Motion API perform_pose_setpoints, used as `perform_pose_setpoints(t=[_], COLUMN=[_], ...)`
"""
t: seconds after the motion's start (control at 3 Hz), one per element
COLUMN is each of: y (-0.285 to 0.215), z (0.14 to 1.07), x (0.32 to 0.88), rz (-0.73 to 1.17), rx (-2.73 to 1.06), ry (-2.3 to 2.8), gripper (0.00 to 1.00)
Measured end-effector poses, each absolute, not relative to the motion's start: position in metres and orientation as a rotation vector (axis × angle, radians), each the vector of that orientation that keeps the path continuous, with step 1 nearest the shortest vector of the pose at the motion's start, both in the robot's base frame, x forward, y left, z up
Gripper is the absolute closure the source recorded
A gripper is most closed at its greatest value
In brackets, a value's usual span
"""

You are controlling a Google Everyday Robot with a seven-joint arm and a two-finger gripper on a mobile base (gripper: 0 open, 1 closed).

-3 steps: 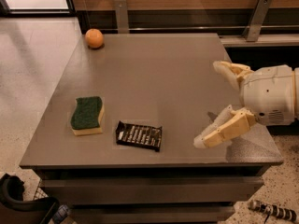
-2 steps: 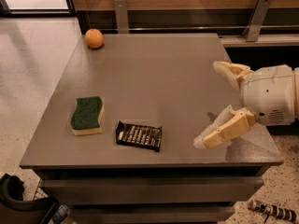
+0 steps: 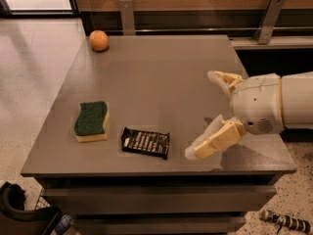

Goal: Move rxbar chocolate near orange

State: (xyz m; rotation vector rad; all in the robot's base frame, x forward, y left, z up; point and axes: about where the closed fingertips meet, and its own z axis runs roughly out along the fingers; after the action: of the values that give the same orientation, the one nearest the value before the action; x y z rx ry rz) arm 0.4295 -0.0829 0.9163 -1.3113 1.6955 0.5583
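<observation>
The grey bench [image 3: 161, 77] filled most of the view, its far edge against a wood-panelled wall. The white arm [image 3: 293, 102] reached in over the bench's right edge as the camera saw it. Its pincer [image 3: 200, 114] hung above the bench's right half, toward the near edge, with its 2 cream fingers [image 3: 215, 140] spread wide apart and nothing between them. The green-and-yellow sponge [image 3: 91, 120] lay flat on the bench's near-left part, green face up. The rxbar chocolate [image 3: 145, 142] lay flat close to the bench's near edge, about midway along it, slightly skewed, lettering up and untouched. The orange [image 3: 99, 40] sat at the bench's far-left corner, right by the rim.
</observation>
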Motion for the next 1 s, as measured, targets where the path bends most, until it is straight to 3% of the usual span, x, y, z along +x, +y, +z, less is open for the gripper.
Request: perform_pose_setpoints(t=[1.0], y=[-0.023], z=[0.851], x=[0.443], rz=[0.697], rx=[-1.349], ry=[1.722], gripper=[0.00])
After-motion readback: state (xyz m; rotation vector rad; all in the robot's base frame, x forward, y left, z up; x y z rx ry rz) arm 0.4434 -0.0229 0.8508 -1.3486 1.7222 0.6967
